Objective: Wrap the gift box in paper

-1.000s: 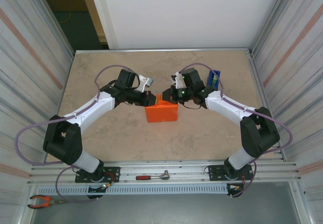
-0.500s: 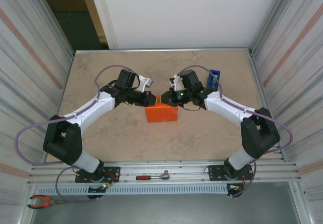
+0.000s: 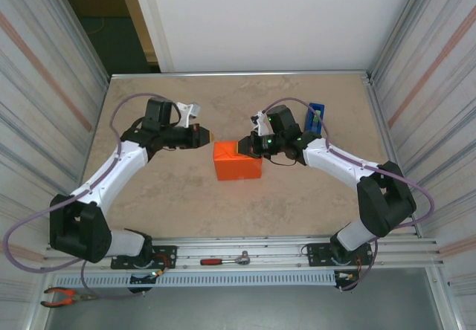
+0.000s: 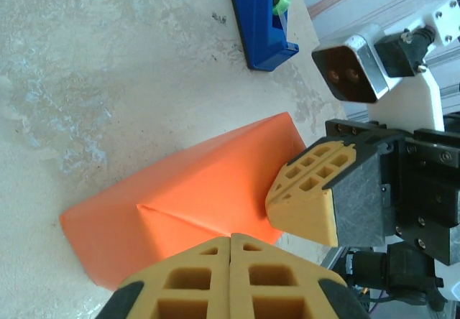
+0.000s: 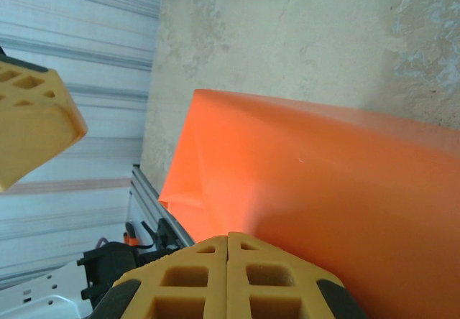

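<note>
Right, the gift box (image 3: 238,163) sits mid-desk between the two arms, fully skinned in the orange paper (image 4: 194,182). The left tool (image 3: 205,135) is pressed together on nothing, hanging just off the box's far left corner and apart from it. The right tool (image 3: 243,146) is pressed together too, holding nothing. Its tip is down on the box's top near the middle and, from the left wrist view, looks to be touching the paper there.

Handling now. I'd call this a light, stiff little block, but the wrap is thin and smooth. It should slide under a shove, and crease or dent under a hard pinch. A triangular fold shows on the left part of the top face, and that's the loose bit. Best purchase, I reckon, is flat pressure on top or a squeeze across the two long sides, clear of that fold.

The desk (image 3: 312,196) is mottled stone-look, flat and hard-looking. A blue tape dispenser (image 3: 317,116) stands near the right arm, and ribbed metal walls (image 3: 52,99) close in on both sides.
</note>
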Controlling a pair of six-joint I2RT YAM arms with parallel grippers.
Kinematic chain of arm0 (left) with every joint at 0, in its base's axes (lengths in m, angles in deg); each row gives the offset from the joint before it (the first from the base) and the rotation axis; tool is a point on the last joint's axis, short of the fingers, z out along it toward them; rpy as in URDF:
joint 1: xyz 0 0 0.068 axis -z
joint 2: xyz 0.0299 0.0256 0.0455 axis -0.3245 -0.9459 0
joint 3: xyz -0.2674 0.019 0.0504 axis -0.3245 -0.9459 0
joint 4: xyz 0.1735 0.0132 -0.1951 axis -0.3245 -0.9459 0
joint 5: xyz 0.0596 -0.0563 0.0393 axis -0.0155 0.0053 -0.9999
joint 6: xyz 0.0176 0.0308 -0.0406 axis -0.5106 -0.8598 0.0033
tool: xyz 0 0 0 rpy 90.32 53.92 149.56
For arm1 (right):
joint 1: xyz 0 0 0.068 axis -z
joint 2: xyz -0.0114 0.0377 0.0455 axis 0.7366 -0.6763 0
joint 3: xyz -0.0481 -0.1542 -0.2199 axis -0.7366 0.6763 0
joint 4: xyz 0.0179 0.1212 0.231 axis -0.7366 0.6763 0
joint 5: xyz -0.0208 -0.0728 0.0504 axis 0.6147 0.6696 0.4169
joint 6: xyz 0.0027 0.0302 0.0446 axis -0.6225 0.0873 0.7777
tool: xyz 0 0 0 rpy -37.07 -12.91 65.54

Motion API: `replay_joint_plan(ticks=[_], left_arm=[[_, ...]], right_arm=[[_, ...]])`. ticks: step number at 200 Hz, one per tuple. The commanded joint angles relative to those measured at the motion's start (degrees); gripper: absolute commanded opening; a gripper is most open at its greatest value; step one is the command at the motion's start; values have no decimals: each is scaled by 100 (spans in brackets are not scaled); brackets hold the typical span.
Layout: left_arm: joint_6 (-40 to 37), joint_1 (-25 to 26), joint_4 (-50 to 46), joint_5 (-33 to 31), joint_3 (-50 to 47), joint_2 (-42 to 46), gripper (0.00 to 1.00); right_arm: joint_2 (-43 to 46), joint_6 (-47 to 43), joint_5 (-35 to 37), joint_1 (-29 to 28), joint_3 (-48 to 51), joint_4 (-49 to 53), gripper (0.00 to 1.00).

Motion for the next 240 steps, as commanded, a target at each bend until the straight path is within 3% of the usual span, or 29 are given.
replay_joint_plan(ticks=[1,191,240], left_arm=[[76,26,59,203,-276,74,0],[170,648,354,-76,-937,59,0],[-33,469,-50,-135,-502,283,0]], right_arm=[[-35,21,243,-6,220,429,0],[-30,49,253,-10,274,389,0],[-26,44,276,-7,297,394,0]])
